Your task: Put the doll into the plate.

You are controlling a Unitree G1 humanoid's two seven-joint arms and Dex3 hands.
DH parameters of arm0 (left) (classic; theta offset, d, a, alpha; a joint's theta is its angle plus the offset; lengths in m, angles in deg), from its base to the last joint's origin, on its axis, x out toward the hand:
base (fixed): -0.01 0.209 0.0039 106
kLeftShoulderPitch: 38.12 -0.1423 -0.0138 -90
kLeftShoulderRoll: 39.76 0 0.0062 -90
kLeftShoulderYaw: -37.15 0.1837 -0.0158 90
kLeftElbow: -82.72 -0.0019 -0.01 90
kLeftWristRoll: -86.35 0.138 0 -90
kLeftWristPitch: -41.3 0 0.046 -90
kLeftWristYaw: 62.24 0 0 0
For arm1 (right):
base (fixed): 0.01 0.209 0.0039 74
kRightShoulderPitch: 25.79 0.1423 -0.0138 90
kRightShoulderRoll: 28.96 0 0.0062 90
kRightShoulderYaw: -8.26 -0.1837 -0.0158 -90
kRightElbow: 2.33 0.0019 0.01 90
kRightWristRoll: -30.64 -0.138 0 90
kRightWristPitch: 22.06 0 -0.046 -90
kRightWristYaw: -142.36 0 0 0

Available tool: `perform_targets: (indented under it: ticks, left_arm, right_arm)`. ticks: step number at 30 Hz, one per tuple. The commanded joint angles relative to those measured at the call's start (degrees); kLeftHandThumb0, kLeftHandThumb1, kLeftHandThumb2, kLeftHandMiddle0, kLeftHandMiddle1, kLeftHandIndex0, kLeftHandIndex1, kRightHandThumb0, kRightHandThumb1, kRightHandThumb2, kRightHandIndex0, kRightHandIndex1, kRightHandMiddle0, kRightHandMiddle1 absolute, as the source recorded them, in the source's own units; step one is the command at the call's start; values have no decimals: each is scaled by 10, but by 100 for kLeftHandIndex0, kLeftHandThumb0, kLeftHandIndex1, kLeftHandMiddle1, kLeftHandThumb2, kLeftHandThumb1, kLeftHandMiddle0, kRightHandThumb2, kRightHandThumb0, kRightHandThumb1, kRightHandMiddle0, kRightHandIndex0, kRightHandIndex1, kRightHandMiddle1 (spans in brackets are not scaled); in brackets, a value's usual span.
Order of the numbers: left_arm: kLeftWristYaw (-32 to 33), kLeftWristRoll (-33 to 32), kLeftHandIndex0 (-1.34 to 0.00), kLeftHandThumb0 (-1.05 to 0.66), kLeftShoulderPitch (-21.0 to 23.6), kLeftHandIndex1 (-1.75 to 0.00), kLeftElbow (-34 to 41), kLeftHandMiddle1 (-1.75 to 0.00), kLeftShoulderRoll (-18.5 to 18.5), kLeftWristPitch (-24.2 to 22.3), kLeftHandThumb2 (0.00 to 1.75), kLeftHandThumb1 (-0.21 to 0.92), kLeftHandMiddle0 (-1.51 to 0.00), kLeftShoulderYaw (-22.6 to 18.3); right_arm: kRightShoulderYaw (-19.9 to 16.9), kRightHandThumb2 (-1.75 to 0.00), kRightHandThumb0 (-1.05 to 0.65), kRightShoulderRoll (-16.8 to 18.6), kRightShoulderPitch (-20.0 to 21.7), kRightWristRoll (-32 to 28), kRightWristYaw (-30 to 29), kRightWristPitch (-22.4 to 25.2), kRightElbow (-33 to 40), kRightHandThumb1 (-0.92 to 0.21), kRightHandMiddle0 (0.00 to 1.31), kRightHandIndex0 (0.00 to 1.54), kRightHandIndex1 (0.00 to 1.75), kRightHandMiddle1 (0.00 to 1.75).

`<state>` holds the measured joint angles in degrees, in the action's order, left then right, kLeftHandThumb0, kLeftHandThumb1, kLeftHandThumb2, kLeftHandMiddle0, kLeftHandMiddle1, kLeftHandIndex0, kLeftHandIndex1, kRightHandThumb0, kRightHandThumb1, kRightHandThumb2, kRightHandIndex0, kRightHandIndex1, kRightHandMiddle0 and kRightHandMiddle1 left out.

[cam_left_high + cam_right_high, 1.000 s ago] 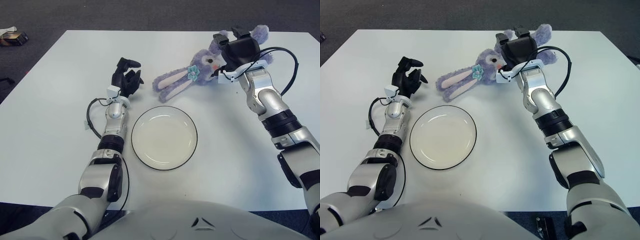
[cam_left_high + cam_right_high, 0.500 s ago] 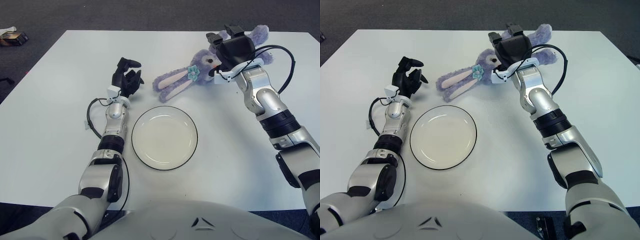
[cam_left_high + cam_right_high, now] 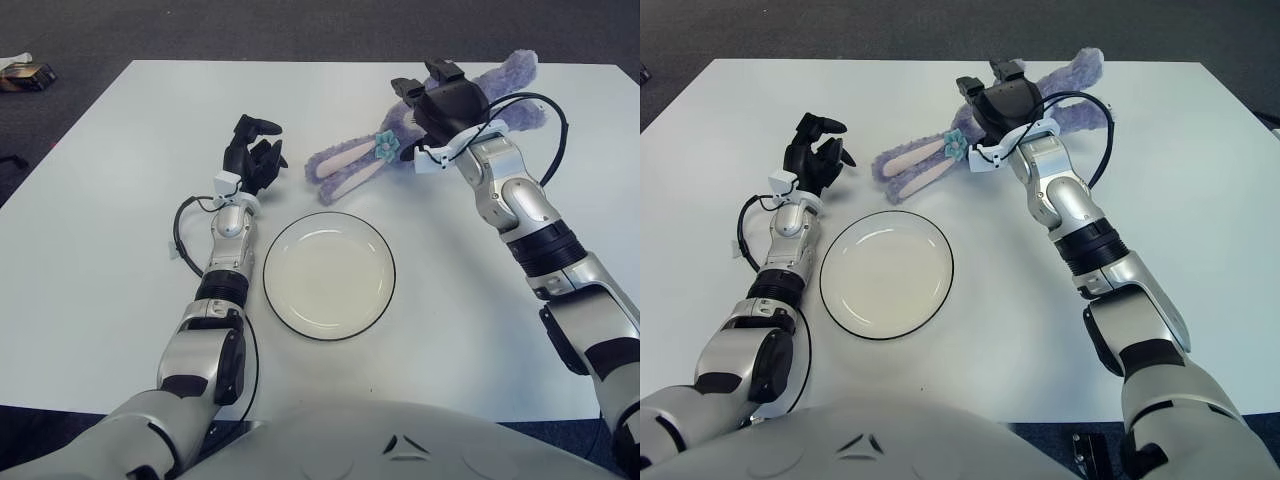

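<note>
Purple plush bunny doll [image 3: 400, 145] lies on the white table [image 3: 90, 270], upper centre-right of frame. Long pink-lined ears [image 3: 340, 168] point left and down toward frame centre, teal flower bow [image 3: 386, 144] at the base of the ears, fuzzy body [image 3: 510, 85] trailing to the upper right.

Right hand [image 3: 432, 100] sits over the doll's head, covering the face. Black fingers [image 3: 404, 86] reach past the head toward the top of frame. Cannot tell whether they actually clamp the doll or just sit on it. Doll not lifted as far as the views show; ears lie flat on the table.

Plate [image 3: 329, 275], white with dark rim, is at frame centre, below the ears and apart from them. Nothing in it.

Left hand [image 3: 252, 152] is upper left of the plate, left of the ear tips, apart from both. Fingers curled in a loose claw, holding nothing. Forearm runs down toward the bottom of frame alongside the plate's left edge.

Small dark object [image 3: 28, 74] on the floor at far upper left, off the table.
</note>
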<state>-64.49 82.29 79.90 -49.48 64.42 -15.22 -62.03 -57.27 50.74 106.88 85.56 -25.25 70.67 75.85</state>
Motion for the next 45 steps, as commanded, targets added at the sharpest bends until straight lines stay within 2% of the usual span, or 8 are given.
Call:
perform_targets:
  ticks: [1, 8, 13, 21, 45]
  left_arm:
    - [1, -10, -41, -36, -48, -154, -25, -171, 14, 0, 33, 92, -83, -4]
    - [2, -9, -41, -36, -48, -154, -23, -172, 13, -2, 33, 92, -83, -5]
    - [2, -10, -41, -36, -48, -154, -21, -172, 12, -4, 33, 92, -83, -6]
    - [-1, -12, -41, -36, -47, -154, -16, -172, 10, -9, 33, 92, -83, -8]
    - [-9, -19, -38, -35, -50, -157, -1, -175, 9, -8, 35, 92, -79, -12]
  right_arm:
    - [-7, 0, -71, 4, 21, -25, 19, -8, -19, -84, 23, 7, 0, 0]
    - [-13, 0, -69, 9, 42, -79, 33, -38, -80, -84, 24, 7, 0, 0]
    - [-10, 0, -69, 9, 72, -123, 17, -114, -200, -84, 23, 7, 0, 0]
    - [-10, 0, -69, 14, 95, -152, -2, -179, -285, -84, 21, 5, 0, 0]
    - [23, 0, -67, 30, 129, -145, -36, -217, -403, -84, 22, 7, 0, 1]
